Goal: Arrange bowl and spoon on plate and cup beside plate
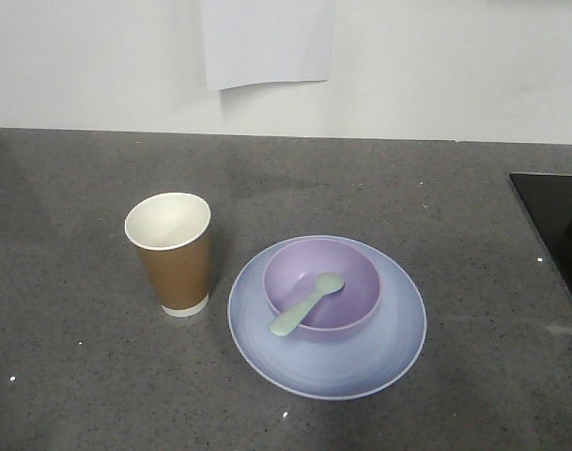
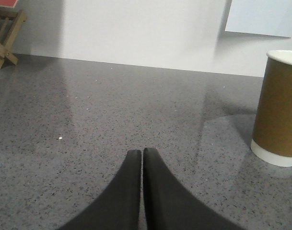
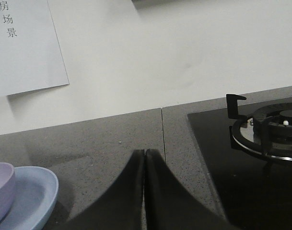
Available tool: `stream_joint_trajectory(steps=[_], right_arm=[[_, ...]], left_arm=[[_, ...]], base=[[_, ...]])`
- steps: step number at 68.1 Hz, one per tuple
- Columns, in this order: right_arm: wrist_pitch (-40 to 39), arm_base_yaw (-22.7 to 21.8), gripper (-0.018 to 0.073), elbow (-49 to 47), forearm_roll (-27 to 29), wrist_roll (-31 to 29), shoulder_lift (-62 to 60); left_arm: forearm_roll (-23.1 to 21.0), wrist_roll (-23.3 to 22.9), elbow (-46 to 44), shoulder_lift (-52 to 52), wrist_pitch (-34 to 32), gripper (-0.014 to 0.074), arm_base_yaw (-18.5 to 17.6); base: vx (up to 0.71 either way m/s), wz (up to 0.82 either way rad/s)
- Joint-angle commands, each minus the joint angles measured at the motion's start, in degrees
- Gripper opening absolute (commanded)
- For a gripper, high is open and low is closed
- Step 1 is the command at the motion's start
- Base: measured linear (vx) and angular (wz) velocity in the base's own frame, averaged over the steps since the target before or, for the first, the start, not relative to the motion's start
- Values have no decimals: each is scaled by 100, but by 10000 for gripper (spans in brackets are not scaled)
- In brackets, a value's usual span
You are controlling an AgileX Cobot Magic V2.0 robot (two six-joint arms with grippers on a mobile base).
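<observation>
- Nearest my cameras, the left gripper (image 2: 142, 158) is sitting low over bare grey countertop (image 1: 69, 366), its two dark fingers pressed together with nothing between them.
- On the other wrist view I am seeing the same thing: the right gripper (image 3: 145, 155) is closed and empty, pointing toward the back wall with the gas stove (image 3: 268, 132) off to one side.
- From the front view I am reading the layout — the plate (image 1: 379, 362) is lying flat on the counter, and the bowl (image 1: 347, 277) is sitting upright on it, a little toward the back of the plate rather than dead centre.
- I am finding the spoon (image 1: 306, 304) resting inside the bowl, head down in the hollow and handle leaning out over the near rim, so it is on the plate only by way of the bowl.
- I am seeing the cup (image 1: 173, 258) standing upright just beside the plate, apart from its rim by a narrow strip of counter; the left wrist camera is catching it close by too.
- Neither arm is showing in the front view, and both look well clear of the dishes.
- My judgement — the arrangement is looking finished: bowl and spoon on plate, cup beside it. I am seeing nothing left to place, unless the spoon is meant to lie on the plate itself.
</observation>
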Motion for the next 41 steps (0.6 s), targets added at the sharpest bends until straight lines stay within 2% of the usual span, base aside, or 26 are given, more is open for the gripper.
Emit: stream_joint_trajectory(steps=[1, 16, 26, 41], right_arm=[[-231, -42, -5, 100, 170, -385, -68], [0, -42, -5, 100, 197, -441, -225], [0, -42, -5, 100, -79, -475, -225], [0, -42, -5, 100, -105, -463, -225]], left_arm=[[-55, -41, 173, -102, -401, -7, -47], [-55, -41, 173, -102, -401, -7, -47], [-55, -41, 173, -102, -401, -7, -47], [-55, -41, 173, -102, -401, -7, -47]], base=[[0, 0], [0, 0], [0, 0], [0, 0]])
